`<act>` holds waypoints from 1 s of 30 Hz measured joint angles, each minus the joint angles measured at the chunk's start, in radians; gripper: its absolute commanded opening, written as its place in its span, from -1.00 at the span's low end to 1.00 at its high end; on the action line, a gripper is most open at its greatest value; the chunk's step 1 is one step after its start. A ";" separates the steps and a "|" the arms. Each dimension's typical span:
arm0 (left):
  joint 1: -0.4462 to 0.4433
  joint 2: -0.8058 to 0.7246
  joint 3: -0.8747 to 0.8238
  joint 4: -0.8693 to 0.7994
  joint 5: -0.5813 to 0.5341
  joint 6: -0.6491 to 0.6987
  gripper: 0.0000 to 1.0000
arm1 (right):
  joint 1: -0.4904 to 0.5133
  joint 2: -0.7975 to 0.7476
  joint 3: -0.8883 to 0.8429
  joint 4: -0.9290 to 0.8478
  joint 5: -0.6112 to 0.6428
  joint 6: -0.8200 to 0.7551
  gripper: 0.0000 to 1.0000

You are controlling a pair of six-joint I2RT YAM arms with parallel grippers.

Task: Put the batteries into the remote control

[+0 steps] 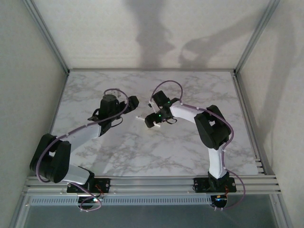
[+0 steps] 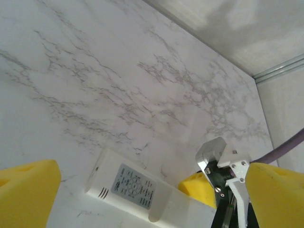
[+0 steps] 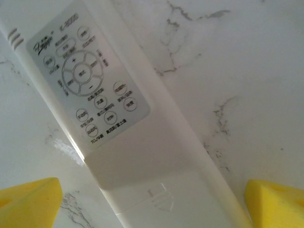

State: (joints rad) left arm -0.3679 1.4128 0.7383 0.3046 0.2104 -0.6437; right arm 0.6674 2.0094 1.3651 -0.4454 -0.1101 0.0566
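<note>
From above, the remote (image 1: 139, 117) lies near the middle of the marble table (image 1: 190, 152), slightly closer to the far edge than to the near one. The left pincer (image 1: 130, 103) reaches in from the left edge's side and stops just short of the remote. The right pincer (image 1: 155, 121) comes from the right edge's side and hangs over the remote's other end.

In the left wrist view, the left pincer (image 2: 152, 190) has its jaws wide apart, with its yellow pads (image 2: 26, 190) at the two lower corners. The remote (image 2: 128, 187) lies flat on the table (image 2: 95, 71) between them, touching neither, with its grey button panel (image 2: 135, 186) facing up. The right pincer (image 2: 221, 183) stands over the remote's far end.

In the right wrist view, the right pincer (image 3: 152, 204) is also spread wide, its yellow pads (image 3: 28, 202) on either side of the remote (image 3: 142, 152). The left pad stands clear of it; the right one is close beside its edge. The panel (image 3: 88, 85) faces up, and a small arrow mark (image 3: 159, 195) shows on the plain end between the pads.
</note>
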 measured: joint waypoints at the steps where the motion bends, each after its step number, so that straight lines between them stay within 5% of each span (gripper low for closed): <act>1: 0.001 -0.011 -0.007 -0.007 -0.005 0.000 0.99 | 0.000 -0.001 0.000 0.000 -0.008 -0.006 0.97; 14: 0.007 -0.063 -0.050 -0.022 -0.029 -0.014 0.99 | 0.074 -0.014 -0.046 0.034 0.127 -0.066 0.67; 24: 0.010 -0.160 -0.090 -0.037 -0.033 -0.032 0.99 | 0.117 -0.014 -0.051 0.042 0.159 -0.079 -0.08; 30: 0.011 -0.223 -0.106 -0.040 -0.028 -0.055 0.99 | 0.116 -0.056 -0.096 0.068 0.107 -0.029 -0.10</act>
State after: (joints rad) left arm -0.3569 1.1896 0.6327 0.2642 0.1825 -0.6987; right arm 0.7834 1.9533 1.2690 -0.3775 -0.0032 0.0277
